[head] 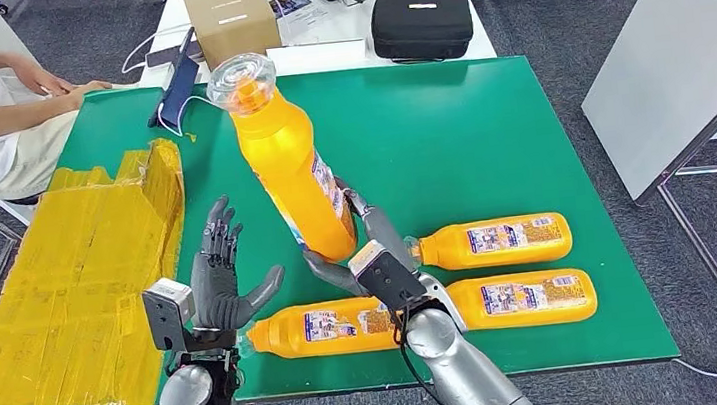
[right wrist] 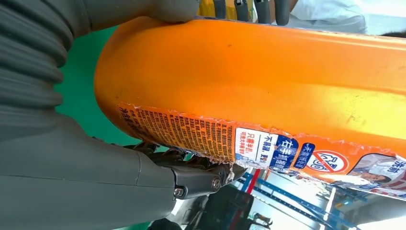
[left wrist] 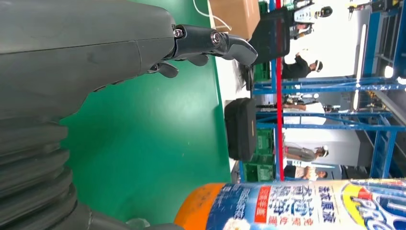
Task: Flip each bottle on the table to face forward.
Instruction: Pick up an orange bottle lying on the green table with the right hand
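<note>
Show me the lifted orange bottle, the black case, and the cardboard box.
lifted orange bottle (head: 285,160), head view, on its orange body below the cap
black case (head: 421,21), head view, on its top face
cardboard box (head: 230,20), head view, on its front side

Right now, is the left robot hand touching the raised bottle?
Apart. The head view shows green mat between the open left robot hand and the raised bottle.

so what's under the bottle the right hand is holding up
Below the raised orange bottle, gripped near its base by the right hand, is another orange bottle lying on the green mat. The hand and bottle cover the patch directly underneath.
</note>
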Tool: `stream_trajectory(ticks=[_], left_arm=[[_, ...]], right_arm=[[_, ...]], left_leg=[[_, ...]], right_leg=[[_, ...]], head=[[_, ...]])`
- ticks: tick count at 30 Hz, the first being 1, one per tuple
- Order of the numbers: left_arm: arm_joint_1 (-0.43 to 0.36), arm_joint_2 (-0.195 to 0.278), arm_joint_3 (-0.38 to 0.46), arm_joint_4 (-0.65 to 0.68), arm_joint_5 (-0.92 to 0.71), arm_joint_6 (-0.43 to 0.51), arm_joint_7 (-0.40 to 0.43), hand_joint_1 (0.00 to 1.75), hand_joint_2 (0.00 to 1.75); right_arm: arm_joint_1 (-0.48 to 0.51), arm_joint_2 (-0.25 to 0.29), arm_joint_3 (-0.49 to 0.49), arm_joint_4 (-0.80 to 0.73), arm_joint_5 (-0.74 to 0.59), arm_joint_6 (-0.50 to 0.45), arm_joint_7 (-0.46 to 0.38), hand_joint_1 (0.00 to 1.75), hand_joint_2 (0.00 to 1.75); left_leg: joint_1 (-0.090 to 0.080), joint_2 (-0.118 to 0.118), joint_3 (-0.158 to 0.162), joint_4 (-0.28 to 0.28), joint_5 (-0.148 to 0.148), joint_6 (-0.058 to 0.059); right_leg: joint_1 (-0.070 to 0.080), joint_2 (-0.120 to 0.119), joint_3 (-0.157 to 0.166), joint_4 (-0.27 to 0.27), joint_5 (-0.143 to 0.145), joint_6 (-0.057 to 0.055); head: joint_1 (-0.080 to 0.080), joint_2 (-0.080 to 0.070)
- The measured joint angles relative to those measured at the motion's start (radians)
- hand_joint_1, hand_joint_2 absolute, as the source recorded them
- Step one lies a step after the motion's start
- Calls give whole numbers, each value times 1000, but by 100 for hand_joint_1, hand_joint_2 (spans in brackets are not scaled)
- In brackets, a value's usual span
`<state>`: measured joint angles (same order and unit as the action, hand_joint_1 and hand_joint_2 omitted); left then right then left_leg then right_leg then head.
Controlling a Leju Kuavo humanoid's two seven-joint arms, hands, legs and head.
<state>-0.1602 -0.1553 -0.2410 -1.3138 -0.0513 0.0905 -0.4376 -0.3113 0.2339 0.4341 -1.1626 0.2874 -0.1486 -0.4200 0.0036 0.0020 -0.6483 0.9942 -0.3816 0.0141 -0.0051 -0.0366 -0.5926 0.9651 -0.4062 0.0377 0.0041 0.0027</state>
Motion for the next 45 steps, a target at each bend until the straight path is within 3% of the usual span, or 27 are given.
stream_trajectory(ticks=[13, 26, 45], left_arm=[[6, 6, 19, -8, 12, 0, -7, 0, 175], [23, 13, 24, -42, 22, -17, -18, 0, 175], [32, 12, 9, -84, 33, -37, -33, 0, 175]], right_arm=[[-9, -6, 111, 52, 75, 46, -10, 175, 175], [-28, -13, 131, 163, 104, 46, -11, 175, 175], [-26, -14, 131, 210, 119, 51, -19, 175, 175]], left_leg=[[0, 0, 0, 0, 0, 0], [0, 0, 0, 0, 0, 0], [0, 0, 0, 0, 0, 0]], right_leg=[[0, 0, 0, 0, 0, 0], [0, 0, -1, 0, 0, 0], [0, 0, -1, 0, 0, 0]], head=[[0, 0], [0, 0], [0, 0]])
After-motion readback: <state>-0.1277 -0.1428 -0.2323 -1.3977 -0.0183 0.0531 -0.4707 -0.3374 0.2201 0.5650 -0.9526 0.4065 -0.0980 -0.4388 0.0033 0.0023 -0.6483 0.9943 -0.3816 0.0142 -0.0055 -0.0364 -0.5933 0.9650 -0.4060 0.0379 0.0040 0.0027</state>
